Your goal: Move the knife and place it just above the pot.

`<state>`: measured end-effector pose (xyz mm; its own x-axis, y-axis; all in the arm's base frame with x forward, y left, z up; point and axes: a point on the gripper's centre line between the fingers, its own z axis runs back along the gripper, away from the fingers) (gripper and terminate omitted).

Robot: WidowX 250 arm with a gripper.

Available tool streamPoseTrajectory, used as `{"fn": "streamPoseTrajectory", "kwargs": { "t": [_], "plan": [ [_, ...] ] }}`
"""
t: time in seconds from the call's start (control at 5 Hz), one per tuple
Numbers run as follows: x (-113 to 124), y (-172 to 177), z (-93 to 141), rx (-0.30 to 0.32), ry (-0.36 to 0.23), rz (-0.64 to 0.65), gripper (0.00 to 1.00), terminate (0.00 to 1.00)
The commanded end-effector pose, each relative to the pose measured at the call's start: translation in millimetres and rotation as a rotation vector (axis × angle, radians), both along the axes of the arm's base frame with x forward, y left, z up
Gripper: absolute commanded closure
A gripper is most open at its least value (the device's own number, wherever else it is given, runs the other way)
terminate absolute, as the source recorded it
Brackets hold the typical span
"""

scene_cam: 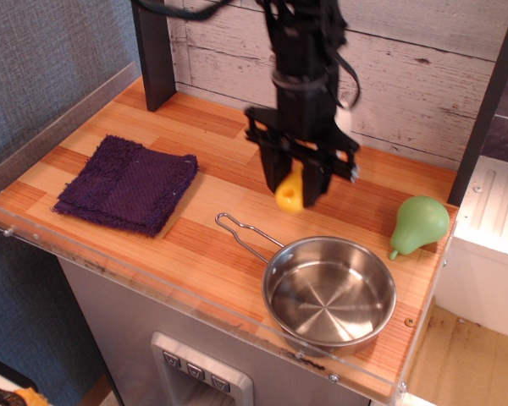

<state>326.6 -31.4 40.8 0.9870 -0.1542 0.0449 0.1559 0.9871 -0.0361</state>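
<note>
While the black robot gripper (298, 182) hung over the middle of the striped wooden surface (220, 169), its jaws were clenched on the small toy knife with the chunky yellow plastic handle (290, 193), handle end pointing down and the blade hidden among the jaws. Item held clear of the wood, just beyond the shallow round shiny stainless-steel pot (329, 292) and its thin wire loop handle (244, 236), presumably for setting down on the bare strip behind the rim. Folded purple terry cloth (127, 183): at left, well apart. Green plastic pear (419, 224): at right, near the edge. Placement judged not yet made.
</note>
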Motion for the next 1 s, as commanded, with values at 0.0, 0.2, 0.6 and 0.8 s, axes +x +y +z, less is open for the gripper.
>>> {"fn": "streamPoseTrajectory", "kwargs": {
  "t": [0.0, 0.2, 0.6, 0.8],
  "plan": [
    [13, -13, -17, -0.014, -0.034, 0.056, 1.00, 0.00],
    [16, -18, -19, -0.015, -0.024, 0.049, 1.00, 0.00],
    [9, -23, 17, -0.050, -0.086, -0.005, 0.00, 0.00],
    [-7, -12, 53, -0.018, -0.145, -0.030, 0.00, 0.00]
  ]
}}
